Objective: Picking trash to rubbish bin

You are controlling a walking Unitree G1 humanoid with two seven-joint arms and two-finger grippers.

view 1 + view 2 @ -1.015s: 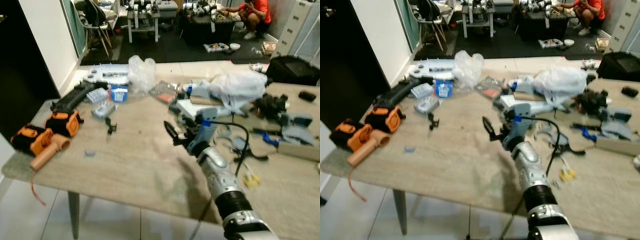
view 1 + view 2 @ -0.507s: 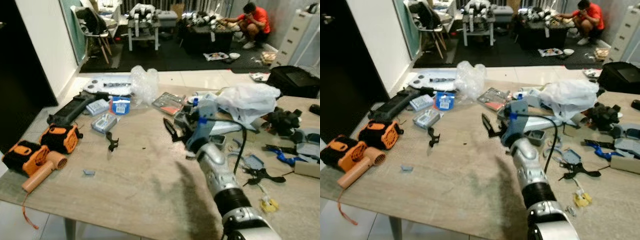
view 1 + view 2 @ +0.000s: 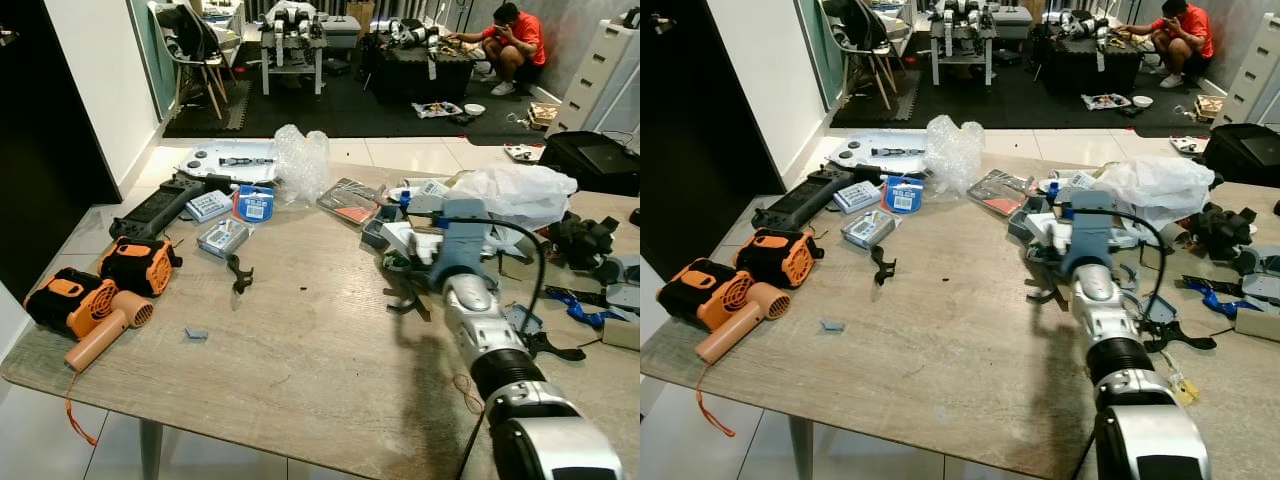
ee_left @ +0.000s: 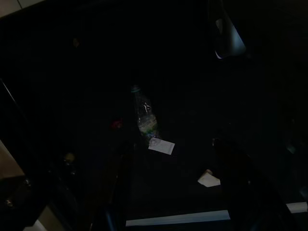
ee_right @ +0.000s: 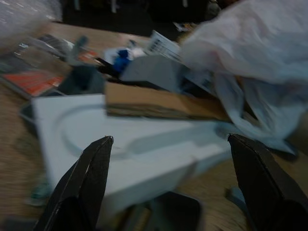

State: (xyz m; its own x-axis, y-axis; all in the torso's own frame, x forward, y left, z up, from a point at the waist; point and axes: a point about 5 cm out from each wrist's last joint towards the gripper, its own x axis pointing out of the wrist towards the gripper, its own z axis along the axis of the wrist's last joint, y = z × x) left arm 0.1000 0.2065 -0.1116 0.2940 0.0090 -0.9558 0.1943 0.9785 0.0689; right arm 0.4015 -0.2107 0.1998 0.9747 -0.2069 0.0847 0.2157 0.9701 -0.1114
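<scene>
The task looks barely begun — nothing is in hand and the table (image 3: 300,340) is crowded with clutter. The right gripper (image 5: 168,192) reaches out over the right half of the tabletop with its 2 black fingers (image 5: 82,185) spread wide and nothing between them, aimed at a white foam tray (image 5: 120,144) that lies just ahead with a strip of cardboard (image 5: 163,106) on it. Beyond that sits a crumpled white plastic bag (image 3: 520,190), and farther left a wad of clear bubble wrap (image 3: 302,160) — both likely trash candidates. Tools such as the orange blower (image 3: 85,310) lie well apart at the table's left edge.

The left arm hangs idle; its wrist view is very dark, showing a plastic bottle (image 4: 144,113) and 2 paper scraps (image 4: 161,145) inside a black rubbish bin, and I cannot tell how its fingers stand.

Grasp, carry and drop all remain to be done.
</scene>
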